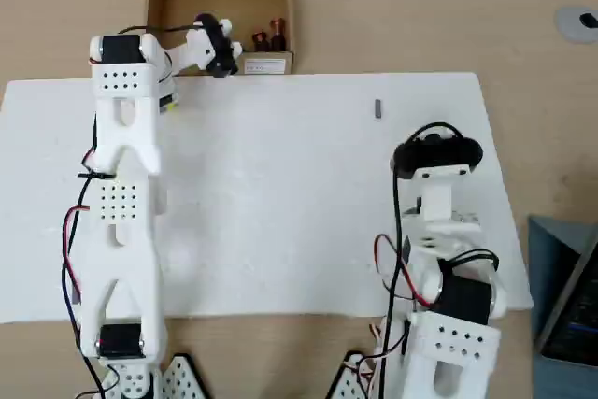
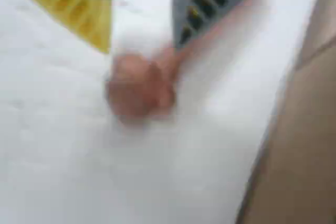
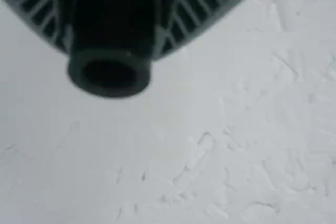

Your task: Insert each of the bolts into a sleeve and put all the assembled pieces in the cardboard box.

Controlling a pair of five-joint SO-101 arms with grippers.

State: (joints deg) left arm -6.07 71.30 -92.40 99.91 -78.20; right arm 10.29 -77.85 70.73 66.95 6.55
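Observation:
My left gripper (image 2: pixel 140 43) hangs open over the white mat, its yellow and grey fingers spread. A blurred copper-coloured piece (image 2: pixel 139 90) lies on the mat just past the fingertips, touching the grey finger (image 2: pixel 210 9). In the high view this arm reaches to the mat's far edge, right in front of the cardboard box (image 1: pixel 159 7). Two copper pieces (image 1: pixel 269 36) stand in the box's near right corner. My right gripper (image 3: pixel 113 45) is shut on a black sleeve (image 3: pixel 110 74), whose open end faces the camera low over the mat. A small grey strip (image 1: pixel 377 108) lies on the mat beyond the right arm (image 1: pixel 437 154).
The white mat (image 1: pixel 280 212) covers most of the wooden table. A label (image 1: pixel 266 65) sits on the box's front wall. A dark object (image 1: pixel 565 296) stands at the right edge, and a grey disc (image 1: pixel 577 21) lies at the far right.

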